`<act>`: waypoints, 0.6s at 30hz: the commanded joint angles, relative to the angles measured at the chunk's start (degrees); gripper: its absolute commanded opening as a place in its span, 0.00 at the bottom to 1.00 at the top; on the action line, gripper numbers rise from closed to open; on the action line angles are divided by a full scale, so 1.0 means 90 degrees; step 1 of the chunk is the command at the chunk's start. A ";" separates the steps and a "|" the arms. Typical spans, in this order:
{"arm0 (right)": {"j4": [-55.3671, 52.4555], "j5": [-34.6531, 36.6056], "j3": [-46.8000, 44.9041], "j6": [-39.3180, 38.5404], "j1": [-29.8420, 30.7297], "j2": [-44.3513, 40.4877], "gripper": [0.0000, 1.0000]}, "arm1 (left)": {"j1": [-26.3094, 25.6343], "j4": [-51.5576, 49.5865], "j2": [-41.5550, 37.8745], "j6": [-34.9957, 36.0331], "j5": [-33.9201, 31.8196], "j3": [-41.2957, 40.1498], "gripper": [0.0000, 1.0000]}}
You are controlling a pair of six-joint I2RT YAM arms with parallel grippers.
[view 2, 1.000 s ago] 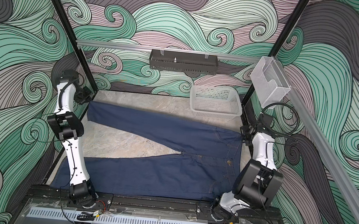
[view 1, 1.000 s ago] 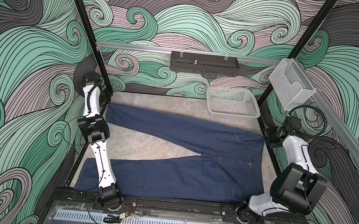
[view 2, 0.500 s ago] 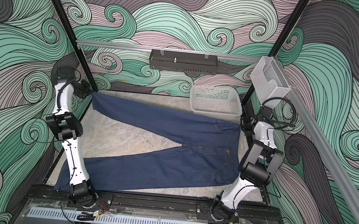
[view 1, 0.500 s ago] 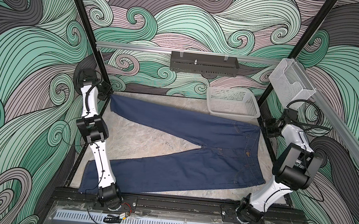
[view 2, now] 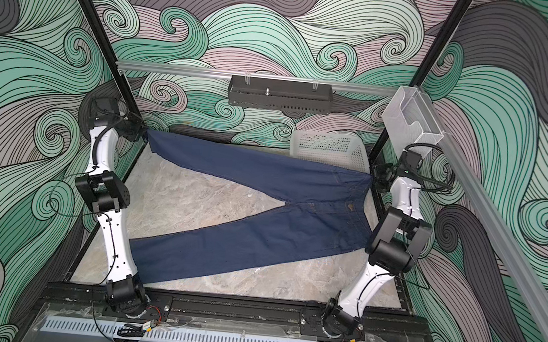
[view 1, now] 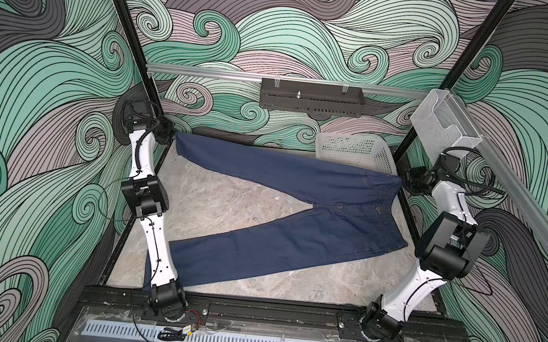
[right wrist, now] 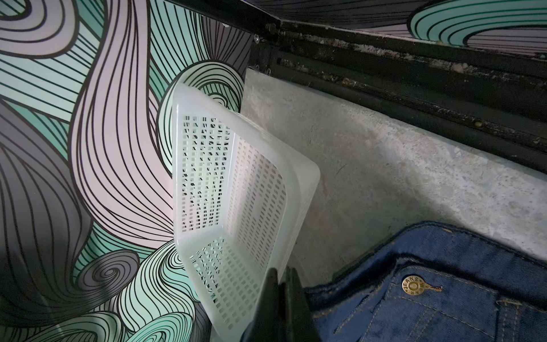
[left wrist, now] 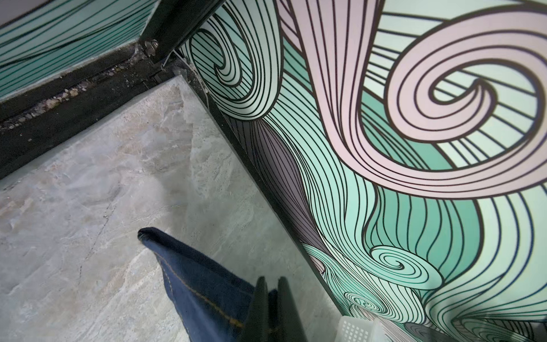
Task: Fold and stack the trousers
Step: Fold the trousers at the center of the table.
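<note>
Trousers (view 1: 328,232) are laid across the table (view 1: 228,205), long axis left to right: waist by the right arm, hems by the left. Near leg is spread flat, angled toward the left arm's base; far leg is held taut along the back edge between both claws. Far hem is clamped in the left gripper (left wrist: 269,281); waistband's far corner is clamped in the right gripper (right wrist: 282,271), just beside the basket (right wrist: 305,189). Next fold is judged to run toward the near leg.
</note>
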 commanded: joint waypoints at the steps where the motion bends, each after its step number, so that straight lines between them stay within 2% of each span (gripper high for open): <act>1: 0.0257 -0.0024 -0.0345 -0.0261 -0.0110 -0.0348 0.00 | 0.0107 -0.0224 -0.0979 0.0253 0.0142 -0.0659 0.00; 6: 0.0150 -0.0157 -0.1188 -0.0532 -0.0406 -0.1122 0.00 | 0.0311 -0.0075 -0.2966 0.0401 0.0273 -0.3406 0.00; 12: -0.0405 -0.0224 -0.1962 -0.1091 -0.1007 -0.2018 0.00 | 0.0741 -0.0622 -0.5044 0.0762 -0.0081 -0.5702 0.00; 18: -0.0509 -0.0211 -0.2899 -0.1363 -0.1258 -0.2610 0.00 | 0.1070 0.0196 -0.6887 0.0753 -0.0280 -0.8277 0.00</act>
